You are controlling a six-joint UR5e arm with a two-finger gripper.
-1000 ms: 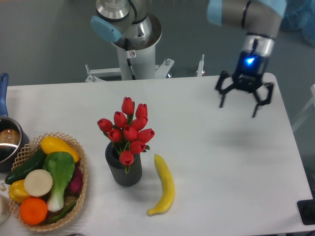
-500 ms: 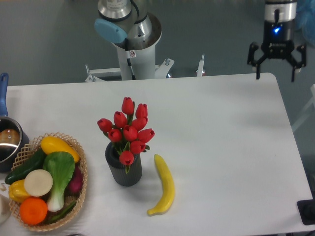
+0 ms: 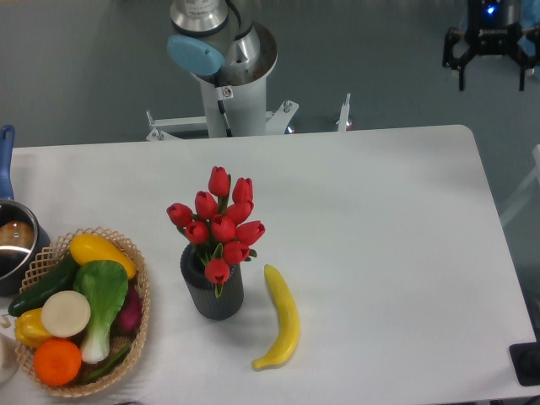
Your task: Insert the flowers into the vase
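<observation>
Flowers (image 3: 221,221) stood upright in the vase (image 3: 213,293) on the table (image 3: 388,253), a banana (image 3: 282,318) just beside it. Gripper (image 3: 490,78) hung beyond the table's far right corner, fingers (image 3: 461,74) spread apart and empty.

Flowers in the vase at table centre, gripper off at one o'clock.

The flowers (image 3: 221,221) stood in the vase (image 3: 214,291), slightly toward seven o'clock from the middle of the table (image 3: 380,253). A banana (image 3: 283,318) lay just beside the vase at three o'clock. A basket (image 3: 139,325) of produce sat near the edge at nine o'clock, a pot (image 3: 12,245) behind it at ten. The gripper (image 3: 490,67) hung beyond the table's corner at one o'clock, jaws apart, well away from everything.
</observation>
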